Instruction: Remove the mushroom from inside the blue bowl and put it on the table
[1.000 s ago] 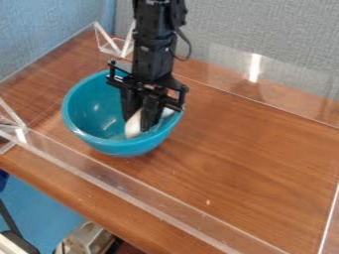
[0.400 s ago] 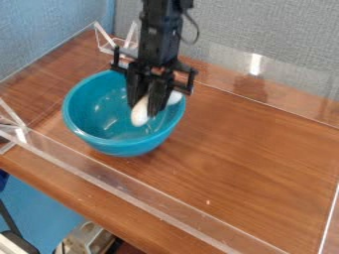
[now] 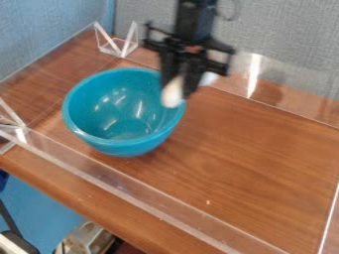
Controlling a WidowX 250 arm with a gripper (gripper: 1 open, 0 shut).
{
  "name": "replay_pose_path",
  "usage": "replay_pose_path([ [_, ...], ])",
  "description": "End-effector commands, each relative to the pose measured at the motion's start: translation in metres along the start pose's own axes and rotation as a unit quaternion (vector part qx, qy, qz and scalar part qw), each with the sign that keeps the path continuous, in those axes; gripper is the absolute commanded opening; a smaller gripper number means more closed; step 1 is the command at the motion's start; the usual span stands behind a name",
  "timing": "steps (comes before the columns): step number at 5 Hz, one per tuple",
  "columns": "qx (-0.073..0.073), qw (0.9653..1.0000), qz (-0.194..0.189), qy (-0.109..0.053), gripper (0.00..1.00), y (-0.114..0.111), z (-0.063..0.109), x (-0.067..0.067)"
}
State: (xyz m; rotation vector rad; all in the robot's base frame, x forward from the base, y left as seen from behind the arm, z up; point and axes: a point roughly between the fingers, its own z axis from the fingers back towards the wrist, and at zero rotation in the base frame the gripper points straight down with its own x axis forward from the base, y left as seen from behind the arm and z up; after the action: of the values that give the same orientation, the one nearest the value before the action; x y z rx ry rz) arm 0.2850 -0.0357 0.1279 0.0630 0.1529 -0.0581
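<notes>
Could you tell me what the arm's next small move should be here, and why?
Probably carry on sideways toward the open right side of the table, then lower. The gripper appears shut on the mushroom, whose pale stem shows between the fingers, and it hangs over the right rim of the blue bowl, so it is not yet above bare wood.

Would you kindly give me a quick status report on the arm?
Gripper shut on small cream-stemmed toy mushroom. Mushroom airborne beside round turquoise plastic bowl. Wood-grain table unobstructed.

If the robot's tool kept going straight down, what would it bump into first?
Probably the right rim of the round turquoise-blue plastic bowl, or the brown wooden table just beside it. The tool, pointing down, holds a white stem; depth is unclear.
</notes>
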Motion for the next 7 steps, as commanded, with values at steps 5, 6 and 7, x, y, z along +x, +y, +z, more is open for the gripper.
replay_pose_path([
  [5, 0.037, 0.9760, -0.214, -0.010, 0.00, -0.089, -0.068, 0.000],
  [6, 0.032, 0.9789, -0.202, -0.003, 0.00, -0.098, -0.076, 0.006],
  [7, 0.027, 0.9833, -0.180, 0.002, 0.00, -0.107, -0.083, 0.009],
])
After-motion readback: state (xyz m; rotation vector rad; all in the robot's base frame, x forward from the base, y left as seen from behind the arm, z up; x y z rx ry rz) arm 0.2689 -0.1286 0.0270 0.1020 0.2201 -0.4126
